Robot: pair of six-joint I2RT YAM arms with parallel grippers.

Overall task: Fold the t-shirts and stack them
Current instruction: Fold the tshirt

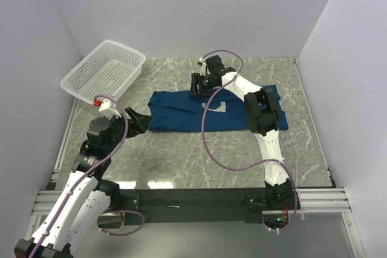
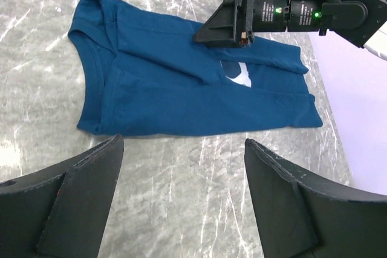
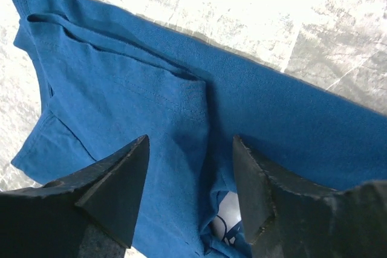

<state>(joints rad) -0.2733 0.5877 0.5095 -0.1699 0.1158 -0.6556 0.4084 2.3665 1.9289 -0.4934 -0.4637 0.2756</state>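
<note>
Right end effector [image 1: 195,90] part-open over the t-shirt [image 1: 175,113], left end effector [image 1: 144,120] wide open, empty; mesh basket [image 1: 126,50] beyond it.

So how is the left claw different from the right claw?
The left black two-finger claw hangs over the grey marble table, just off the left end of the dark blue cotton t-shirt; the right black two-finger claw hangs over the shirt itself, near its far edge. The left claw's fingers look wider apart than the right's. Both are open and hold nothing.
</note>
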